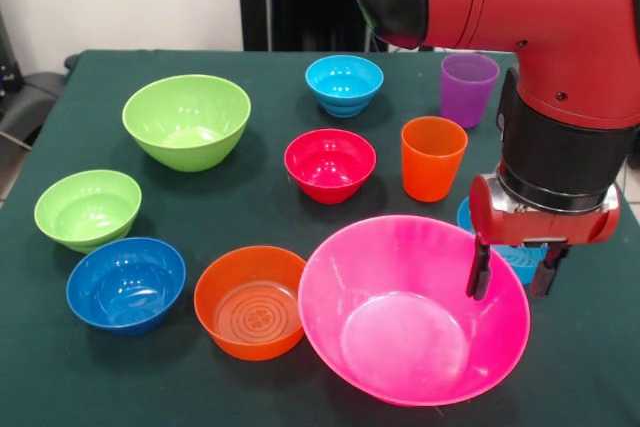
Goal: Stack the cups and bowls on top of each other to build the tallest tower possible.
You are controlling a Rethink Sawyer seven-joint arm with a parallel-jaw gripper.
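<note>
The red and black arm (540, 37) reaches down at the right, its pincer (511, 272) spread astride the huge pink bowl's (414, 322) rim. The other bowls and both cups, orange (432, 158) and purple (468, 88), stand apart, unstacked, on the green surface (250, 197). No writing shows.

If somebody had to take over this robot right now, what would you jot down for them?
Gripper: jaws open, straddling the right rim of the huge pink bowl, one inside and one outside; not yet closed.
On the table, all apart: large lime bowl, small lime bowl, blue bowl, orange bowl, red bowl, cyan bowl, orange cup, purple cup. Another blue bowl sits mostly hidden behind the gripper.
Done: nothing stacked.
Left: the whole tower.
</note>
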